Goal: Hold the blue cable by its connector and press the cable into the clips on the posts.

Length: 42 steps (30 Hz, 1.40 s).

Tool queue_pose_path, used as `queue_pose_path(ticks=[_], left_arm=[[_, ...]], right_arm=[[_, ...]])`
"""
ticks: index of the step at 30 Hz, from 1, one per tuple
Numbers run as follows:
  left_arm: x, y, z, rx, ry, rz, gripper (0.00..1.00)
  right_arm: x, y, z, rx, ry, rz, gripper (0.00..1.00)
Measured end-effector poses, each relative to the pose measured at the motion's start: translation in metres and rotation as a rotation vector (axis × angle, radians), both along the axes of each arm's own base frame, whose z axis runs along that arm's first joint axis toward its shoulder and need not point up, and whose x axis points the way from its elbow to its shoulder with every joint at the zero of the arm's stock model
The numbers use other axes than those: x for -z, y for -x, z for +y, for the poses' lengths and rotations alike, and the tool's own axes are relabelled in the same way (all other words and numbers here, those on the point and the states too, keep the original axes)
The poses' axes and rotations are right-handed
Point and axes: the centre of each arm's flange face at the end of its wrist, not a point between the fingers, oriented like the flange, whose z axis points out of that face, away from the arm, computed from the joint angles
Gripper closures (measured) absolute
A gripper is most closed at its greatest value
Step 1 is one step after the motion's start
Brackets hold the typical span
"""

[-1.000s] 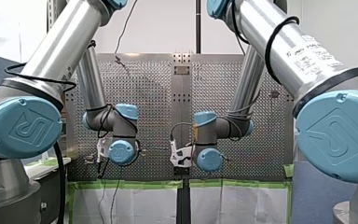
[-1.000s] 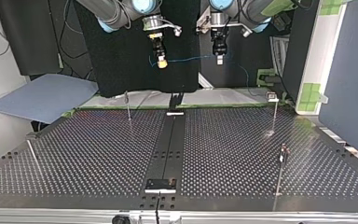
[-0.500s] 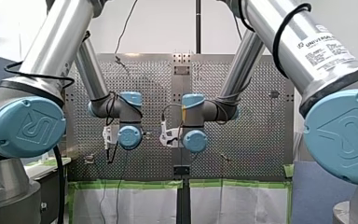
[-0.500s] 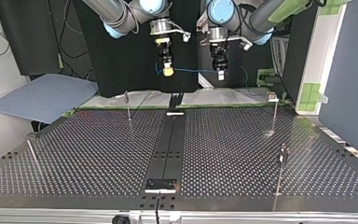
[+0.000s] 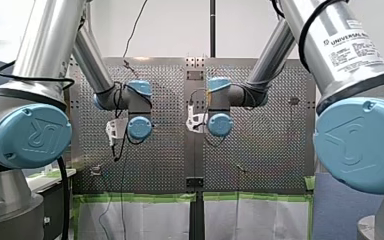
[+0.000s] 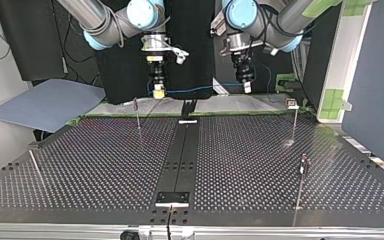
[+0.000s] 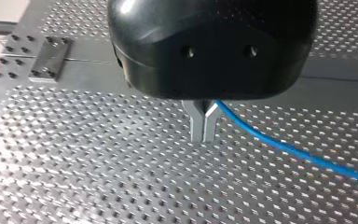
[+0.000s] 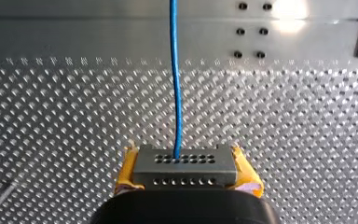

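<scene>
My right gripper [image 8: 186, 171] is shut on the grey connector [image 8: 185, 163], which sits between its yellow pads [image 8: 127, 169]. The blue cable [image 8: 175, 84] runs straight ahead out of the connector. My left gripper [image 7: 203, 138] has its metal fingers [image 7: 197, 123] shut on the blue cable [image 7: 289, 149], which trails off to one side. In the top view the cable [image 6: 200, 90] spans between my right gripper [image 6: 158, 92] at the left and my left gripper [image 6: 247, 88] at the right. Both hang above the perforated table's far edge [image 6: 240, 112].
Thin posts stand on the table in the top view: one at far left [image 6: 137, 114], one at far right with a clip [image 6: 292, 104], a nearer one at the right [image 6: 302, 177] and a leaning rod at the left [image 6: 36, 169]. A black strip [image 6: 182, 160] runs down the middle.
In the top view both grippers have come down toward the table's far edge and moved apart, the right one leftward and the left one rightward, with the cable drawn out between them.
</scene>
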Motion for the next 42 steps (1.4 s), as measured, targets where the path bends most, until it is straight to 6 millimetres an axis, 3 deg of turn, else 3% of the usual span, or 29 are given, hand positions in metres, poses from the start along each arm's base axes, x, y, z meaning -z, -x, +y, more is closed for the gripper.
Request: queue_pose_path(ticks=[9, 12, 18, 24, 31, 42], left_arm=[[-0.048, -0.009, -0.002, 0.001, 0.038, -0.049, 0.99], [-0.059, -0.008, 0.000, -0.009, 0.041, -0.054, 0.99], [-0.080, 0.000, 0.008, -0.029, 0.047, -0.056, 0.99], [-0.100, 0.009, 0.014, -0.035, 0.067, -0.061, 0.99], [-0.125, 0.021, 0.022, -0.043, 0.086, -0.078, 0.99], [-0.174, 0.019, 0.040, -0.100, 0.161, -0.146, 0.99]], right_arm=[[-0.065, 0.021, -0.041, 0.000, 0.049, -0.019, 1.00], [-0.089, 0.023, -0.046, -0.017, 0.069, -0.030, 1.00], [-0.141, 0.015, -0.037, -0.092, 0.105, -0.062, 1.00], [-0.176, 0.014, -0.019, -0.165, 0.115, -0.073, 1.00], [-0.196, -0.004, 0.004, -0.276, 0.108, -0.081, 1.00], [-0.192, -0.022, 0.016, -0.322, 0.097, -0.087, 1.00]])
